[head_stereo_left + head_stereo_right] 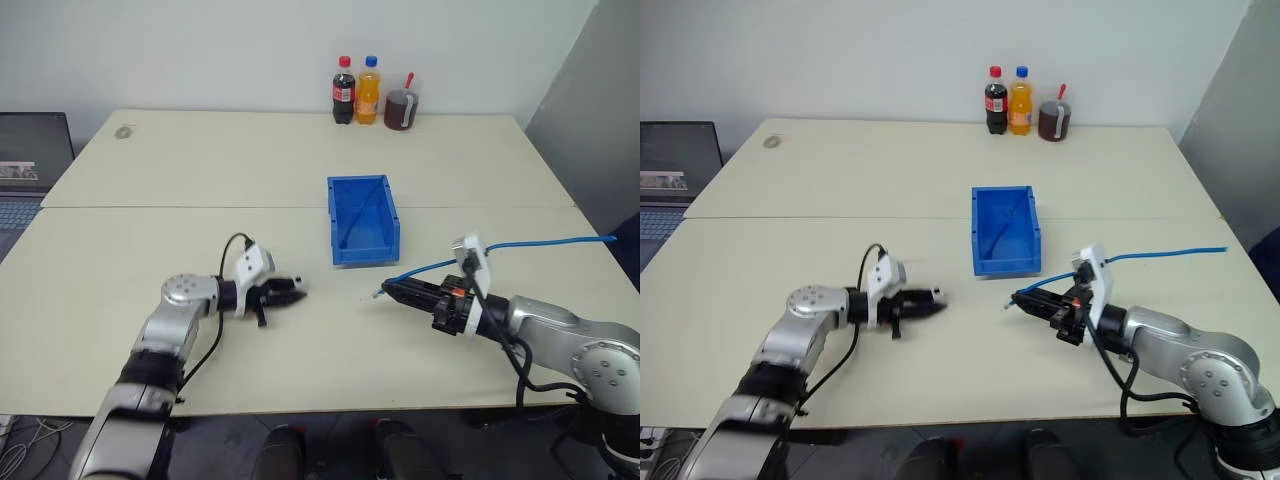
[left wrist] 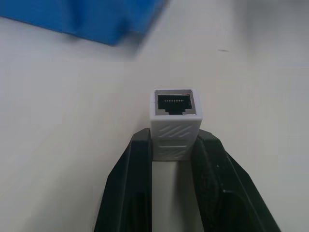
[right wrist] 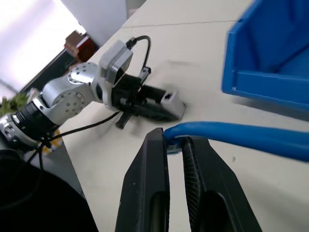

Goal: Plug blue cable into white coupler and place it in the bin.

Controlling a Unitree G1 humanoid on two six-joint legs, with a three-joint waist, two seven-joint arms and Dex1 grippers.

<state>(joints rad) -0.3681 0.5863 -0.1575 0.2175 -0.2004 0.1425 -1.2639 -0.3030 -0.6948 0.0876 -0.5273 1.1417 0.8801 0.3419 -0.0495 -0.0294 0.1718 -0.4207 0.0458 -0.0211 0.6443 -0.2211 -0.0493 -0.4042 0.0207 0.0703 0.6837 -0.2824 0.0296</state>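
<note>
Your left gripper (image 2: pixel 171 145) clenched on the white coupler (image 2: pixel 175 123), right gripper (image 3: pixel 176 145) grasping the blue cable (image 3: pixel 241 135), bin (image 1: pixel 362 220) on the counter (image 1: pixel 200 170) between them.

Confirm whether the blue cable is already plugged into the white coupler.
No: the white coupler in the left pincer shows an empty socket, apart from the blue cable.
</note>
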